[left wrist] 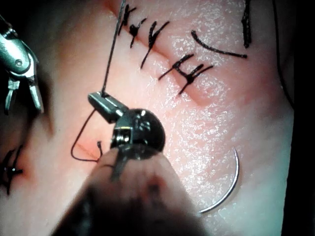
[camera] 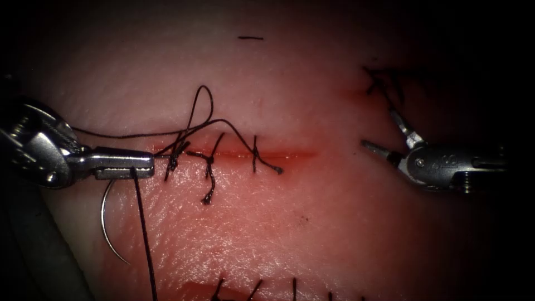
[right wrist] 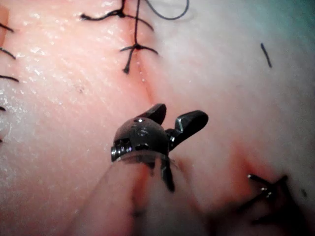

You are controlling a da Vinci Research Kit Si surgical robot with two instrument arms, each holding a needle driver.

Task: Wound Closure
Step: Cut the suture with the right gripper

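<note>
Spreading across the endoscope view, the tissue (camera: 290,223) lay pale and pink with a horizontal cut (camera: 262,154) near its middle, rimmed with red fluid (camera: 290,159). Several dark stitches (camera: 209,167) crossed the left part of the cut, their knotted ends lying on the tissue below it, while the right stretch of the cut stood unstitched. The left hand (camera: 146,165) reached in from the left, its jaws closed flat on the thread (camera: 142,223) just at the left end of the cut; from that grip one strand ran down the tissue and another ran right in a loop over the stitches. The right hand (camera: 382,131) sat well to the right of the cut, its jaws spread wide apart and holding nothing, hovering near an older group of dark stitches (camera: 384,83). The needle (camera: 106,223) lay free on the tissue below the left hand, its curve bowed to the left, held by neither tool and not in the tissue. In the left wrist view the needle (left wrist: 229,191) rested apart from the closed left hand (left wrist: 98,100). A short cut end of thread (camera: 251,38) lay alone above the cut.
</note>
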